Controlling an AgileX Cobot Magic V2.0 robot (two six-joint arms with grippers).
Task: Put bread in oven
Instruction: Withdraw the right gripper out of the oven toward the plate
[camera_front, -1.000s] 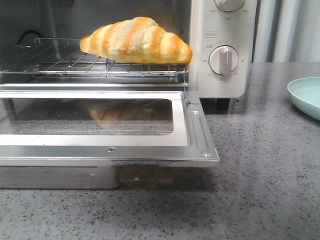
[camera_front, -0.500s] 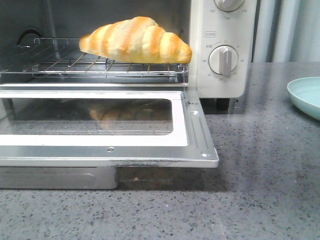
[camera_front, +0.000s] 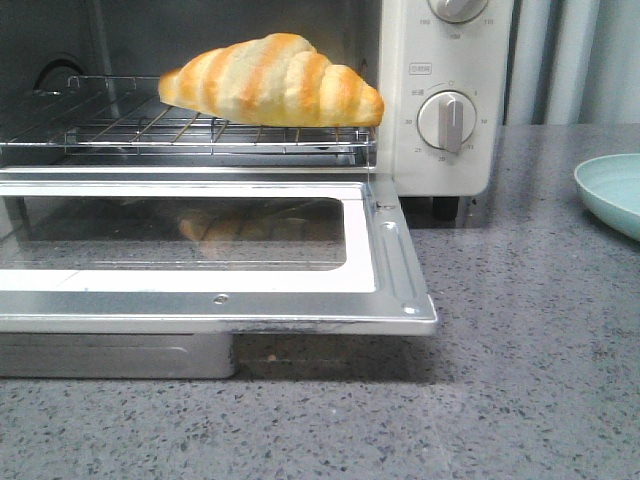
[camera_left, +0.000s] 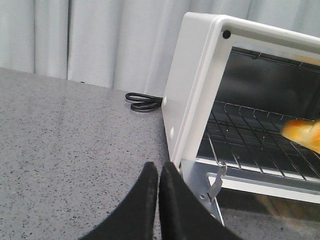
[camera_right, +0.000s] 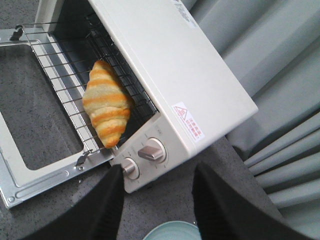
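Bread (camera_front: 270, 80), a glossy orange-and-cream striped roll, lies on the steel wire rack (camera_front: 120, 125) inside the cream-white toaster oven (camera_front: 440, 150), at 12 o'clock from the lowered glass door (camera_front: 390, 260). Left jaws (camera_left: 159, 175) closed and empty, right jaws (camera_right: 157, 192) spread and empty. Placement looks done.

Plate (camera_front: 612, 192) — cropped (right edge).
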